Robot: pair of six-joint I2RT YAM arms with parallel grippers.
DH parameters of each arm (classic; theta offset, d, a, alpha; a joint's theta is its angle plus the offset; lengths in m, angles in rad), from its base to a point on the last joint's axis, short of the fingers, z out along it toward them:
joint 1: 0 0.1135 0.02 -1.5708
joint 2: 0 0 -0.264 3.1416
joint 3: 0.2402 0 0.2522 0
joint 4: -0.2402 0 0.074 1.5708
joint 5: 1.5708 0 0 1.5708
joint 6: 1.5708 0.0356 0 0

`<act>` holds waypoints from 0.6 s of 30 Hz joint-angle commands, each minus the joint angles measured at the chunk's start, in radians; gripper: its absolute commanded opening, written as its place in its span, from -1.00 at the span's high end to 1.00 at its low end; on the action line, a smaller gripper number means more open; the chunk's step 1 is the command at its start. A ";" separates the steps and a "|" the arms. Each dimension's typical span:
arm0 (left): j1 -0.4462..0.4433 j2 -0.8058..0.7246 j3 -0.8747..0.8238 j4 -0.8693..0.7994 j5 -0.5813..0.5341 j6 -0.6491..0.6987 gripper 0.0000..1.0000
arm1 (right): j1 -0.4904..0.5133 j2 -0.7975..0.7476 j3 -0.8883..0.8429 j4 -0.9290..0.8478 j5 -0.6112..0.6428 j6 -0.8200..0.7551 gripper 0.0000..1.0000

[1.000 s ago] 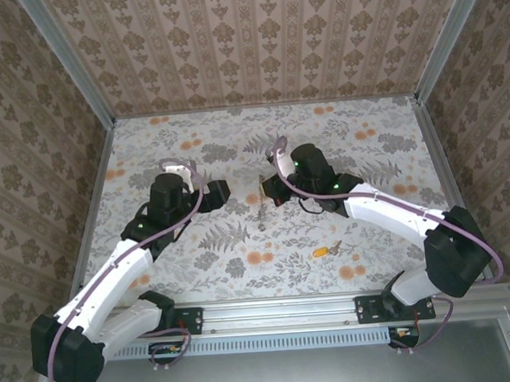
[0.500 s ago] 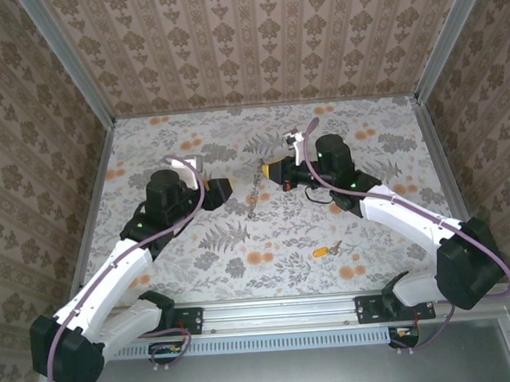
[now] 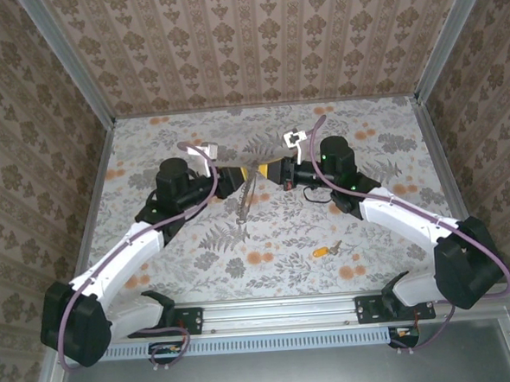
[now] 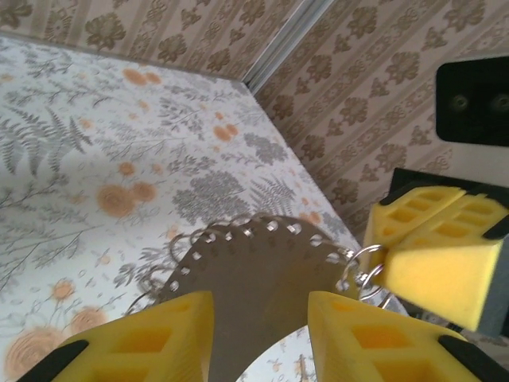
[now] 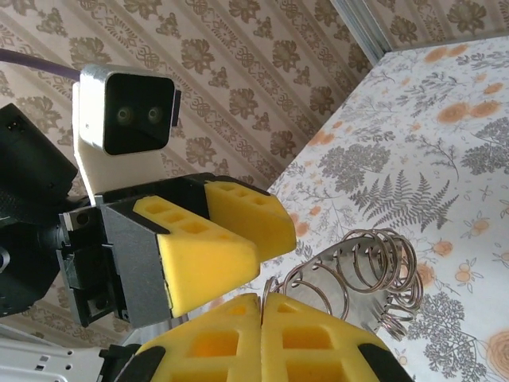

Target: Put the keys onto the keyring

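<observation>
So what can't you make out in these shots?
- Key, top view: too small to show its blade or hole.
- Left gripper, left wrist view: fingers cut off by the bottom edge, so whether they clamp the keyring is unclear.
- Right gripper, right wrist view: its shut fingertips hide the pinched part of the keyring.

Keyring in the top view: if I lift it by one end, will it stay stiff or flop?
Probably stays stiff: the keyring's body is a flat, rigid plate. Its rings would likely swing and snag. Thin plate, so probably light.

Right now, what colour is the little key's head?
Orange-yellow. The key shows best in the top external view.
</observation>
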 commanded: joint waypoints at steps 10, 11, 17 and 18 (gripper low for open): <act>-0.026 0.037 0.034 0.158 0.080 -0.077 0.32 | -0.006 0.020 -0.016 0.116 -0.023 0.072 1.00; -0.028 0.040 0.034 0.158 0.083 -0.078 0.32 | -0.006 0.020 -0.016 0.116 -0.022 0.072 1.00; -0.039 0.053 0.031 0.175 0.099 -0.082 0.33 | -0.006 0.050 -0.015 0.118 -0.018 0.075 1.00; -0.042 0.054 0.030 0.177 0.100 -0.082 0.33 | -0.007 0.053 -0.014 0.119 -0.018 0.077 1.00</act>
